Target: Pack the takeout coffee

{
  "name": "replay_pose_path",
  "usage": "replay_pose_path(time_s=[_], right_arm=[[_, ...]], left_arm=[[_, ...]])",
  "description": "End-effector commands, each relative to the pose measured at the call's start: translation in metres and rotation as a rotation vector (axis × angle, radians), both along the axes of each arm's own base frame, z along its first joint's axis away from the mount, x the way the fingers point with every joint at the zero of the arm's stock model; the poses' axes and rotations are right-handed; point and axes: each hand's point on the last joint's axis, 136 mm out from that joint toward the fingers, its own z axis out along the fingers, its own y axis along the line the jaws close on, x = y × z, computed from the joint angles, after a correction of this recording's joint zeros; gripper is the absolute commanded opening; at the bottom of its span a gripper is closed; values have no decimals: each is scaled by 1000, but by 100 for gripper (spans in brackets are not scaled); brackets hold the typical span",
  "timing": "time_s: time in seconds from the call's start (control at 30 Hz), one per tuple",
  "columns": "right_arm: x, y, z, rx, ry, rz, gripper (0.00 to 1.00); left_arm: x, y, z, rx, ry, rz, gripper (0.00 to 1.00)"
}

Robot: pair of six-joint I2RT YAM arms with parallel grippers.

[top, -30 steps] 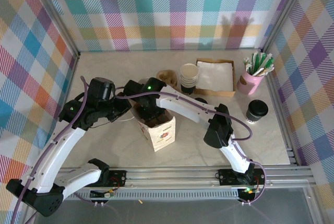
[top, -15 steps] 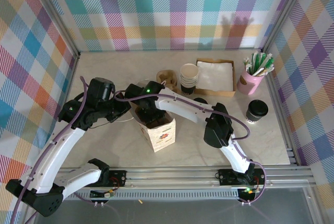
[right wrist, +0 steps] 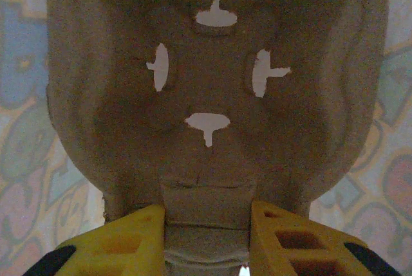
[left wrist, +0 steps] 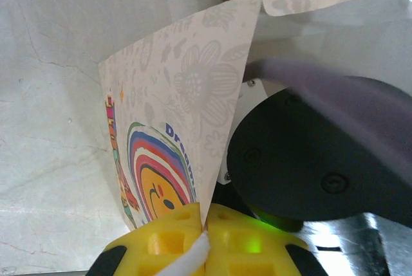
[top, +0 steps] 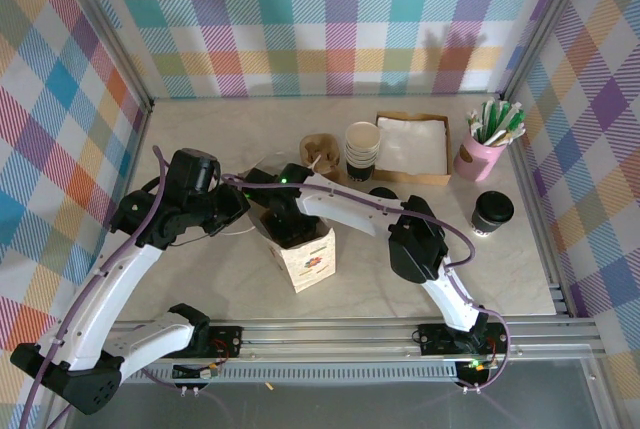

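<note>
We record: paper bag (left wrist: 174,128), matt printed paper, lightly creased. In the bag, cup carrier (right wrist: 215,96): brown moulded pulp, rough and fibrous. Under the bag, table (top: 480,279): smooth, stone-veined, with a low sheen. Right of the bag, takeout coffee (top: 492,211): dark paper sides, black plastic lid, seemingly matt at this distance. On the bag's near side, rail (top: 350,329): bare metal, satin-finished.
</note>
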Motion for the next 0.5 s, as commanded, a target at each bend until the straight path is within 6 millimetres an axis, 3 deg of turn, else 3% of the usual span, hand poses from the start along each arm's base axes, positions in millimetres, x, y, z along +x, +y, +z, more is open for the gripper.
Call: replay_pose_path(time_s=[0.0, 0.47], right_arm=[[-2, -11, 0, -14, 18, -18, 32], [-4, -16, -24, -29, 46, -33, 33]], left_arm=[[0, -2, 17, -10, -37, -13, 0], [0, -1, 22, -4, -43, -19, 0]])
